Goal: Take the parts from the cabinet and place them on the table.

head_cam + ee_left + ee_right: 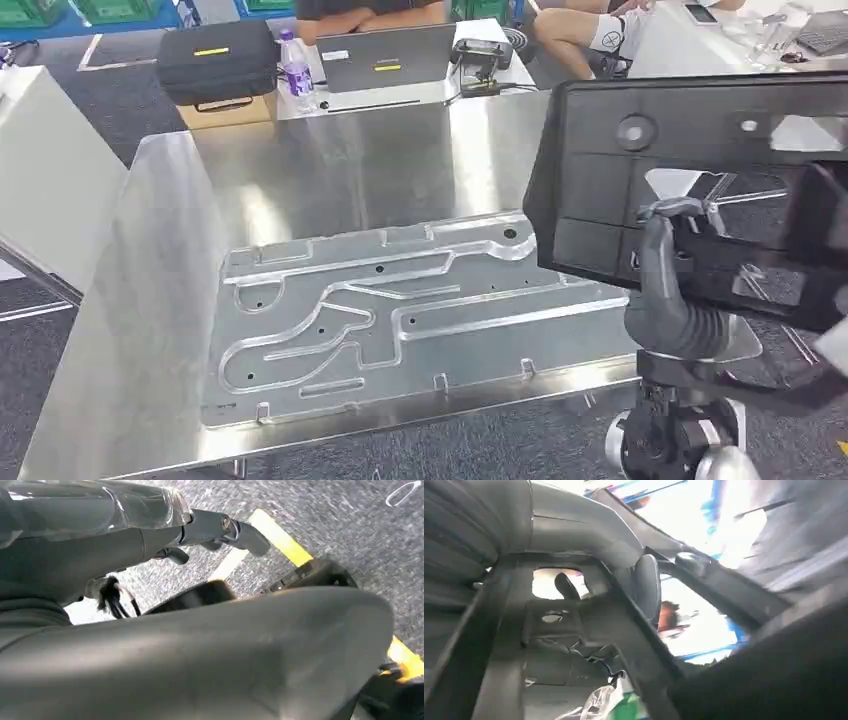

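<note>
A large black plastic part point(600, 170), a flat ribbed panel with cut-outs, hangs tilted above the right side of the shiny metal table point(330, 170). My right hand point(665, 300) grips its lower edge from below, the thumb hooked over the panel's face. In the right wrist view the same black part point(574, 625) lies close against the hand, with the thick grey thumb point(574, 530) pressed across it. My left hand point(215, 530) hangs over grey floor, its fingers stretched out and holding nothing.
A machined aluminium plate point(400, 310) with grooves covers the table's near middle. Behind the table stand a black case point(215, 60), a bottle point(296, 70) and a laptop point(385, 58), with people seated beyond. A white cabinet side point(50, 170) stands at the left.
</note>
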Tool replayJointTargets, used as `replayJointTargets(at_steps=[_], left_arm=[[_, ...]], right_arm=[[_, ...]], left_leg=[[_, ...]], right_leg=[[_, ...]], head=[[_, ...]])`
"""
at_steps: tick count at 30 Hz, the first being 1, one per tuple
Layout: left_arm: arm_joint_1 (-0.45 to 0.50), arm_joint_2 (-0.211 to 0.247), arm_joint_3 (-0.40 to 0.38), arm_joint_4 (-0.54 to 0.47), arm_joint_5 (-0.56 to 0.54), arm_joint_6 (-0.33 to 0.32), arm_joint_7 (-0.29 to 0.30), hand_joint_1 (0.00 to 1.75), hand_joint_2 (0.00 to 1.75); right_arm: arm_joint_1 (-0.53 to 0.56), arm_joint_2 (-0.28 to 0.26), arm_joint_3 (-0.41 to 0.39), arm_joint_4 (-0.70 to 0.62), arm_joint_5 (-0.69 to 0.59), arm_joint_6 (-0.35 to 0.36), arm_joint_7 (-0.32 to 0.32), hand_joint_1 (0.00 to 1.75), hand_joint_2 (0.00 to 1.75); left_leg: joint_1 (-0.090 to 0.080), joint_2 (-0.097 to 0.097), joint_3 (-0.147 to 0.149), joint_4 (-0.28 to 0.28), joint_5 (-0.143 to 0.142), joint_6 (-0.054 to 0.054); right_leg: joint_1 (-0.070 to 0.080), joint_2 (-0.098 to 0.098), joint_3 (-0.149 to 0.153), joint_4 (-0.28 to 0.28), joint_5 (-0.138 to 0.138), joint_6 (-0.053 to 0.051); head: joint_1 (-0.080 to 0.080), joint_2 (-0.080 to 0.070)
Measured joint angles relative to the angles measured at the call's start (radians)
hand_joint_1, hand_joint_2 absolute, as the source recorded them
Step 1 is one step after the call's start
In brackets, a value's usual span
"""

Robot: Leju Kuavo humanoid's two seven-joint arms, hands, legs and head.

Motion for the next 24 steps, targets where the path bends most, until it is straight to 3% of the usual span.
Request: replayJointTargets(at_steps=[1, 2, 3, 4, 5, 7, 9, 10, 11, 13, 14, 15, 16, 17, 18, 19, 20, 21, 22, 23, 24], left_arm=[[-0.002, 0.000, -0.003, 0.000, -0.006, -0.005, 0.008, 0.00, 0.00], [-0.007, 0.000, -0.005, 0.000, -0.010, -0.011, 0.013, 0.00, 0.00], [-0.012, -0.001, -0.006, 0.000, -0.015, -0.016, 0.018, 0.00, 0.00], [-0.019, 0.000, -0.011, 0.001, -0.020, -0.021, 0.024, 0.00, 0.00], [-0.024, -0.001, -0.016, 0.001, -0.023, -0.024, 0.030, 0.00, 0.00], [-0.036, -0.002, -0.024, 0.001, -0.024, -0.026, 0.031, 0.00, 0.00], [-0.041, -0.002, -0.029, 0.001, -0.024, -0.026, 0.030, 0.00, 0.00], [-0.043, -0.005, -0.031, 0.001, -0.024, -0.027, 0.029, 0.00, 0.00], [-0.046, -0.007, -0.035, 0.001, -0.024, -0.027, 0.029, 0.00, 0.00], [-0.047, -0.008, -0.042, 0.001, -0.024, -0.027, 0.029, 0.00, 0.00], [-0.043, -0.008, -0.046, 0.001, -0.024, -0.027, 0.029, 0.00, 0.00], [-0.041, -0.008, -0.048, 0.001, -0.024, -0.027, 0.030, 0.00, 0.00], [-0.040, -0.009, -0.050, 0.001, -0.024, -0.028, 0.031, 0.00, 0.00], [-0.041, -0.009, -0.053, 0.001, -0.024, -0.029, 0.032, 0.00, 0.00], [-0.040, -0.009, -0.054, 0.001, -0.024, -0.029, 0.036, 0.00, 0.00], [-0.037, -0.007, -0.054, 0.003, -0.024, -0.029, 0.041, 0.00, 0.00], [-0.036, -0.006, -0.056, 0.003, -0.024, -0.029, 0.047, 0.00, 0.00], [-0.035, -0.009, -0.059, 0.003, -0.022, -0.029, 0.047, 0.00, 0.00], [-0.036, -0.009, -0.063, 0.003, -0.025, -0.032, 0.049, 0.00, 0.00], [-0.042, -0.009, -0.067, 0.003, -0.024, -0.031, 0.048, 0.00, 0.00], [-0.046, -0.009, -0.069, 0.003, -0.023, -0.030, 0.048, 0.00, 0.00]], right_arm=[[-0.027, -0.028, -0.014, 0.039, -0.031, 0.001, 0.072, 1.75, 1.75], [-0.047, -0.049, -0.024, 0.072, -0.065, 0.004, 0.117, 1.75, 1.75], [-0.065, -0.071, -0.039, 0.116, -0.115, 0.009, 0.144, 1.75, 1.75], [-0.090, -0.086, -0.051, 0.174, -0.170, 0.018, 0.152, 1.75, 1.75], [-0.111, -0.103, -0.064, 0.220, -0.216, 0.025, 0.154, 1.75, 1.75], [-0.136, -0.134, -0.088, 0.296, -0.304, 0.038, 0.150, 1.75, 1.75], [-0.158, -0.152, -0.104, 0.359, -0.357, 0.052, 0.136, 1.75, 1.75], [-0.168, -0.161, -0.113, 0.392, -0.371, 0.058, 0.125, 1.75, 1.75], [-0.178, -0.168, -0.118, 0.426, -0.384, 0.060, 0.122, 1.75, 1.75], [-0.180, -0.180, -0.120, 0.471, -0.388, 0.063, 0.115, 1.75, 1.75], [-0.181, -0.182, -0.123, 0.489, -0.392, 0.063, 0.114, 1.75, 1.75], [-0.184, -0.185, -0.125, 0.508, -0.403, 0.062, 0.115, 1.75, 1.75], [-0.187, -0.189, -0.127, 0.527, -0.416, 0.061, 0.117, 1.75, 1.75], [-0.190, -0.192, -0.127, 0.545, -0.428, 0.061, 0.120, 1.75, 1.75], [-0.193, -0.193, -0.127, 0.563, -0.440, 0.068, 0.119, 1.75, 1.75], [-0.198, -0.191, -0.122, 0.591, -0.450, 0.078, 0.113, 1.75, 1.75], [-0.208, -0.184, -0.109, 0.619, -0.456, 0.094, 0.109, 1.75, 1.75], [-0.220, -0.180, -0.097, 0.650, -0.461, 0.108, 0.097, 1.75, 1.75], [-0.223, -0.180, -0.094, 0.672, -0.470, 0.118, 0.092, 1.75, 1.75], [-0.232, -0.175, -0.085, 0.693, -0.475, 0.142, 0.082, 1.75, 1.75], [-0.238, -0.173, -0.078, 0.710, -0.478, 0.158, 0.073, 1.75, 1.75]], left_leg=[[0.004, 0.000, 0.017, 0.000, -0.013, -0.005], [0.009, -0.001, 0.034, 0.000, -0.027, -0.010], [0.012, -0.002, 0.049, 0.001, -0.041, -0.017], [0.007, -0.005, 0.051, 0.005, -0.055, -0.026], [0.006, -0.007, 0.056, 0.011, -0.063, -0.030], [0.007, -0.008, 0.061, 0.006, -0.069, -0.044], [0.011, -0.004, 0.050, 0.029, -0.070, -0.047], [0.011, 0.006, 0.021, 0.086, -0.068, -0.052], [0.012, 0.009, -0.033, 0.169, -0.080, -0.057], [0.012, 0.011, -0.137, 0.304, -0.142, -0.063], [0.012, 0.011, -0.173, 0.332, -0.168, -0.062], [0.011, 0.011, -0.190, 0.317, -0.168, -0.060], [0.007, 0.011, -0.190, 0.268, -0.144, -0.053], [0.004, 0.011, -0.182, 0.201, -0.095, -0.040], [-0.002, 0.011, -0.169, 0.120, -0.010, -0.023], [-0.015, 0.009, -0.166, 0.039, 0.115, -0.002], [-0.024, 0.004, -0.166, 0.048, 0.105, 0.004], [-0.032, 0.006, -0.156, 0.038, 0.103, 0.007], [-0.031, 0.006, -0.149, 0.041, 0.098, 0.007], [-0.029, 0.006, -0.142, 0.032, 0.098, 0.007], [-0.017, 0.005, -0.126, 0.010, 0.102, 0.004]], right_leg=[[-0.004, -0.002, -0.001, -0.048, 0.023, 0.006], [-0.008, -0.005, 0.011, -0.118, 0.076, 0.014], [-0.014, -0.006, 0.026, -0.201, 0.161, 0.023], [-0.022, -0.010, 0.022, -0.281, 0.265, 0.028], [-0.019, -0.016, 0.022, -0.281, 0.251, 0.008], [-0.015, -0.013, 0.023, -0.281, 0.252, -0.011], [-0.018, -0.013, 0.039, -0.284, 0.243, -0.023], [-0.019, -0.015, 0.049, -0.286, 0.236, -0.029], [-0.018, -0.015, 0.057, -0.287, 0.227, -0.033], [-0.017, -0.016, 0.076, -0.287, 0.207, -0.035], [-0.017, -0.016, 0.089, -0.287, 0.196, -0.035], [-0.016, -0.014, 0.107, -0.287, 0.183, -0.035], [-0.013, -0.013, 0.127, -0.287, 0.169, -0.034], [-0.008, -0.008, 0.149, -0.286, 0.156, -0.033], [-0.006, -0.012, 0.173, -0.289, 0.142, -0.034], [-0.006, -0.012, 0.188, -0.291, 0.128, -0.032], [-0.010, -0.006, 0.201, -0.295, 0.120, -0.023], [0.000, -0.003, 0.209, -0.299, 0.110, -0.014], [-0.010, 0.000, 0.210, -0.306, 0.104, -0.013], [-0.003, -0.002, 0.217, -0.315, 0.101, -0.008], [-0.008, -0.011, 0.220, -0.307, 0.089, -0.006]], head=[[0.001, 0.000], [0.001, 0.000], [0.002, 0.000], [0.005, 0.000], [0.004, 0.000], [0.000, 0.000], [0.000, 0.000], [-0.002, 0.000], [-0.003, 0.000], [-0.003, 0.000], [-0.004, 0.000], [-0.004, 0.000], [-0.004, 0.000], [-0.004, 0.000], [-0.005, 0.000], [-0.004, 0.000], [-0.004, 0.000], [-0.004, 0.000], [-0.005, 0.000], [-0.005, 0.000], [-0.004, 0.000]])
